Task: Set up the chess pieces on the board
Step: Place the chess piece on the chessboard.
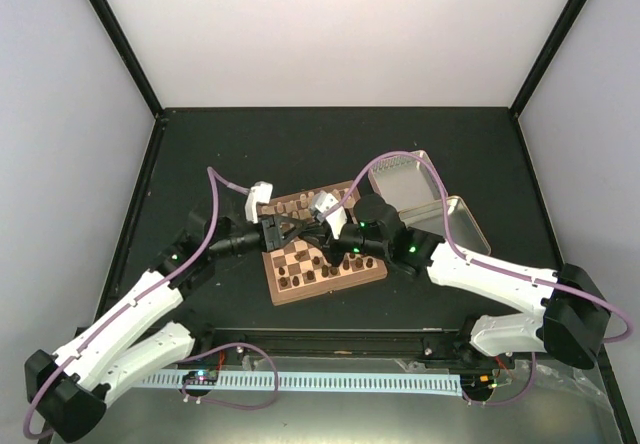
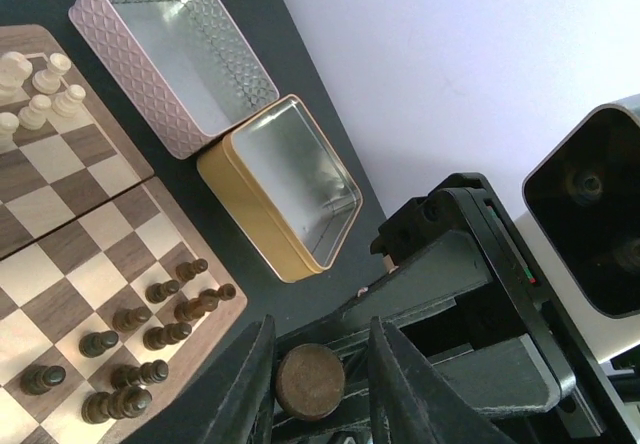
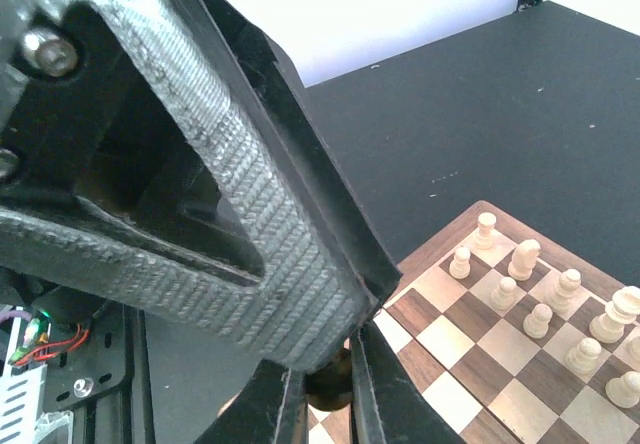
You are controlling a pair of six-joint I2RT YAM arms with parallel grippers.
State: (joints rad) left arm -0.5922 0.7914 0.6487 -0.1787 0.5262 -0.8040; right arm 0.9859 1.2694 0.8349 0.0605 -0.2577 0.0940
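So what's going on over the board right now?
Both arms meet above the board. The right gripper looks shut on one dark piece. The left gripper has its fingers on either side of that piece's round base, as if for a handover, but it's unclear whether it grips yet. Cream pieces stand at one end, other dark pieces at the other. A pink tin half and a gold tin half lie beside the board.
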